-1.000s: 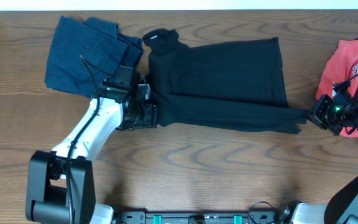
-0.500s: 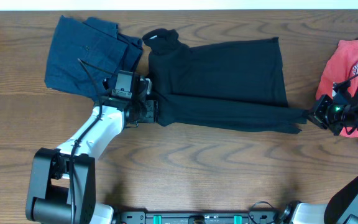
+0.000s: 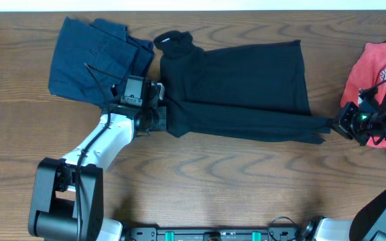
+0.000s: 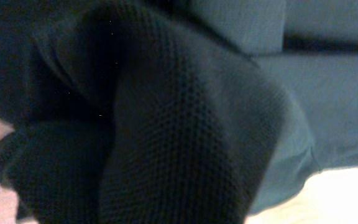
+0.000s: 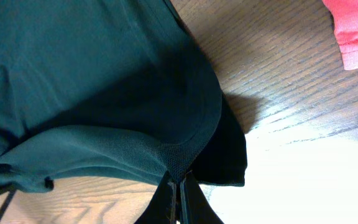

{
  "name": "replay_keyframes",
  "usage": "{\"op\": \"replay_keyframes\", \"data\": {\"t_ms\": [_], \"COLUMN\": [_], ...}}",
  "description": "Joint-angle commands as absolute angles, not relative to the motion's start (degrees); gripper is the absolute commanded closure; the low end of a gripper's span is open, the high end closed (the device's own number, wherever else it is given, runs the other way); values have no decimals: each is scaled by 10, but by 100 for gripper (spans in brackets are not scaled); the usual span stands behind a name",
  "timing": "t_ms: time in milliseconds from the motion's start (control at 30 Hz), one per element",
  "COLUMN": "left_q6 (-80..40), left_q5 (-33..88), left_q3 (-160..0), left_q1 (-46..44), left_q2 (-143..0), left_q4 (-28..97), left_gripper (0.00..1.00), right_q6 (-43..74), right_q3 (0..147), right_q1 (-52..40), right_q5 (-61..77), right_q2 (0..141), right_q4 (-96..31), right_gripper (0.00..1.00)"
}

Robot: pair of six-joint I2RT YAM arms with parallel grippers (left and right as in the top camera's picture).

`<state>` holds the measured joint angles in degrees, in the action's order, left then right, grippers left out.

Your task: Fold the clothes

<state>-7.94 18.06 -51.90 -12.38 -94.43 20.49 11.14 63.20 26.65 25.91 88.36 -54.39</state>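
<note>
The black T-shirt (image 3: 240, 80) lies spread sideways in the middle of the worktop (image 3: 213, 181), with its collar toward the left and its hem toward the right. The long edge nearest to the robot seems to be turned over already into a narrow band, so I judge that the first fold is in hand and not finished.

The right gripper (image 3: 337, 126) is at the right end of this band. In the right wrist view its jaws are pressed together on the hem corner of the shirt. The left gripper (image 3: 158, 119) is at the left end of the band, just below the collar. In the left wrist view bunched black cloth fills almost all the picture and hides the jaws, so I cannot tell if they are closed on the cloth or only pushed into it.

The navy garment (image 3: 92, 60) lies at the far left in a loose, flat heap, perhaps folded roughly. The coral-red T-shirt (image 3: 377, 70) lies crumpled at the right edge, not folded. Most of the work is left: the remaining folds of the black shirt, and then the red one.
</note>
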Motion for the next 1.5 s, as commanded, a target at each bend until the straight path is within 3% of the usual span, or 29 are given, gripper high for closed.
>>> {"op": "replay_keyframes", "data": {"t_ms": [0,300,600,1000,1200,1300,1400,1467], "left_q6": [-84,-84,-95,-112,-110,-110,-110,-110], "left_q5": [191,190,183,186,182,152,129,128], "left_q3": [-537,-615,-591,-592,-591,-588,-584,-584], "left_q1": [-122,-122,-122,-123,-123,-123,-123,-123], "left_q2": [-938,-820,-831,-837,-835,-853,-879,-893], "left_q4": [244,466,493,647,586,544,538,555], "left_gripper": [94,94,94,94,94,83,66,61], "right_q6": [116,115,115,116,116,118,118,117], "right_q3": [636,636,636,636,636,636,636,636], "right_q1": [262,262,262,262,262,262,262,262], "right_q5": [257,257,257,257,257,258,258,257], "right_q2": [885,885,885,885,885,885,885,885], "right_q4": [-545,-544,-540,-536,-535,-535,-535,-536], "right_gripper": [99,99,99,99,99,99,99,99]}}
